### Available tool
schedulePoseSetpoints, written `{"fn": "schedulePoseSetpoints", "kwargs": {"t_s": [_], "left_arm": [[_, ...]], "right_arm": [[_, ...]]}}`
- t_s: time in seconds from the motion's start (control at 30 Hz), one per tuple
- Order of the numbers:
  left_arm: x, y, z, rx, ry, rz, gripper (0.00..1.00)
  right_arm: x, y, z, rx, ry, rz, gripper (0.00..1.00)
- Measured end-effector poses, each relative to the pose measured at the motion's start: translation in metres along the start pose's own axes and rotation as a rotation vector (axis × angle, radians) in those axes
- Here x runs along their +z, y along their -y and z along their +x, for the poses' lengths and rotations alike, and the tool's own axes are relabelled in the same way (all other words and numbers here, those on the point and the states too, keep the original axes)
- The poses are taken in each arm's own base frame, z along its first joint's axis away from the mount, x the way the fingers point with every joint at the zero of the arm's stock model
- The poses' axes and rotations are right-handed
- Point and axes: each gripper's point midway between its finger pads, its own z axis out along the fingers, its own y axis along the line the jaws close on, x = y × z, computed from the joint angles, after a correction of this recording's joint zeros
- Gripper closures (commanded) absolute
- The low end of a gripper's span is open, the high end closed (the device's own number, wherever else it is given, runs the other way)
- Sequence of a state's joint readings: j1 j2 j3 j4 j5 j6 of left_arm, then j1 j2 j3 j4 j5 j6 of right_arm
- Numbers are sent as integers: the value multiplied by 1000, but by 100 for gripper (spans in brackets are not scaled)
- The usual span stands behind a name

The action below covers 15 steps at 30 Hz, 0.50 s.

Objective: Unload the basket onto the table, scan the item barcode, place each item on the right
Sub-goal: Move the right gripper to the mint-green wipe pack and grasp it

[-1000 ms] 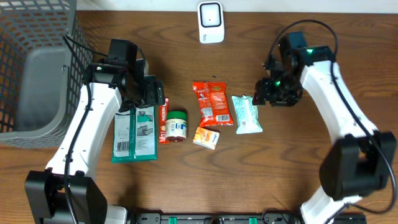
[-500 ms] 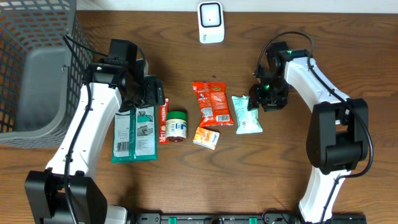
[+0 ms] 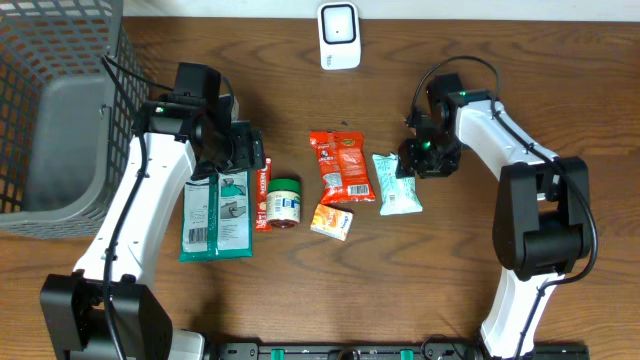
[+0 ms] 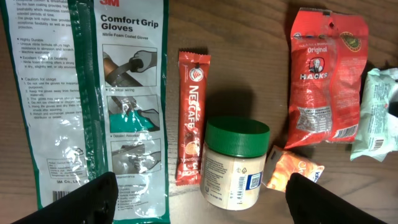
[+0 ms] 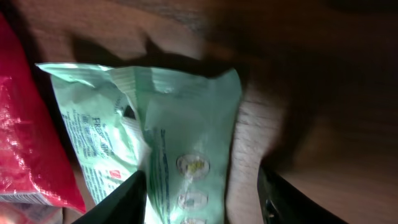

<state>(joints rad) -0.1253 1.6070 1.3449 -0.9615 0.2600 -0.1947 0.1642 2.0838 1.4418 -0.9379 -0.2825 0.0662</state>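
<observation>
The right tool [image 5: 204,196] stands half-wide, its two fingers [image 5: 134,196] straddling the 12 o'clock end of a mint-green wipes packet [image 5: 186,124]. One finger overlaps the packet's edge, while a strip of bare wood shows between the other finger and the packet, so nothing is clamped. The packet lies flat on the wooden surface [image 3: 450,280], right of centre in the overhead view, its long axis running from 12 to 6 o'clock. It is a soft, crinkled film pack with dark print and a row of small round icons, and its top edge is creased into folds.

At the packet's 9 o'clock a red Hacks bag [image 3: 342,166] lies just beside it, leaving little room there. From 3 to 6 o'clock the wood is open. A white scanner [image 3: 339,35] stands near the far edge, at about 11 o'clock from the packet, with bare wood between.

The left tool [image 4: 208,199] is spread wide, holding nothing, above a Nescafé stick [image 4: 191,118] and a green-lidded jar [image 4: 235,163] lying on its side. A small orange sachet [image 4: 295,171] lies near the jar at 4 o'clock. A 3M Comfort Grip Gloves pack [image 4: 93,93] lies at the stick's 9 o'clock. A plastic basket [image 3: 30,60] fills the 10 o'clock corner.
</observation>
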Motion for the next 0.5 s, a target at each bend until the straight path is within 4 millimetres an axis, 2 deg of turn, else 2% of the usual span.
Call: {"fn": "schedulePoseSetpoints", "kwargs": {"t_s": [0.17,0.2,0.27,0.3,0.4,0.5], "left_arm": [[0,0,0,0,0,0,14],[0,0,0,0,0,0,14],[0,0,0,0,0,0,13],[0,0,0,0,0,0,14],[0,0,0,0,0,0,14],[0,0,0,0,0,0,13]], "right_arm": [[5,-9,-1,-33,24,-15,59],[6,-11,0,-38,24,-16,64],[6,-15,0,-45,23,-29,84],[6,-16,0,-47,22,-33,86],[3,-20,2,-52,22,-52,99],[-2,-21,3,-53,26,-52,99]]}}
